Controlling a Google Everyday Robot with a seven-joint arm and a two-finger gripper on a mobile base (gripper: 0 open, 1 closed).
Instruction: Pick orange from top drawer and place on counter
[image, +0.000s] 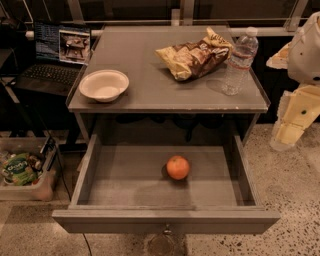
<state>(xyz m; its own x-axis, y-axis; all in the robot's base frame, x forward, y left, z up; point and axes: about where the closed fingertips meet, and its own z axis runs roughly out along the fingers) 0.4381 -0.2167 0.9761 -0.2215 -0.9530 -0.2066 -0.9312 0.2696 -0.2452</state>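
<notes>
Orange, small and round, sits in the wide grey open drawer; pale gripper hangs at right, grip state unclear.

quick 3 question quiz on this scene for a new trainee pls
1. Fill in: besides the chip bag and the water bottle, the counter holds a white ____.
2. The orange lies: A) on the counter, B) in the open top drawer, C) on the floor.
3. True or false: the hand hangs off to the right of the counter, apart from the orange.

Key: 1 bowl; 2 B; 3 true.
</notes>
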